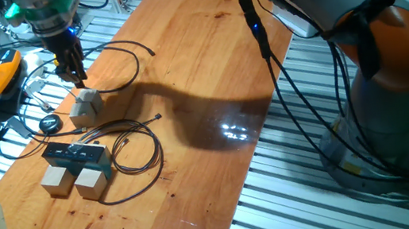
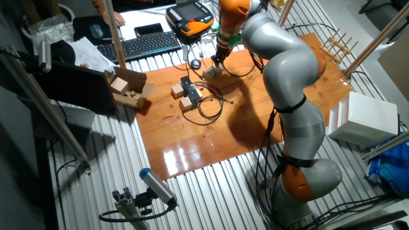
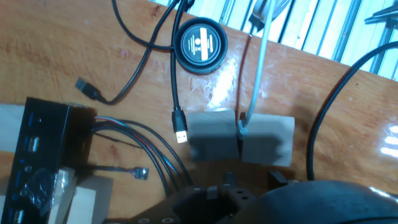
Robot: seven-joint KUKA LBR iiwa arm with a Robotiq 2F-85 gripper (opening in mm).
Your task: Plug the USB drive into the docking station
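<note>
Cubes, at least four (one dock)

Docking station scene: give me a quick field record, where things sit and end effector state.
docking station: flat on the table, thin black cables running from it
wooden cubes by station: two, touching its near side
two more wooden blocks: apart from the station, directly under the end effector
end effector: just above those blocks; part open
USB drive: not clearly identifiable
round black puck: on the table beyond the blocks
loose USB plug: beside the blocks, unplugged
</note>
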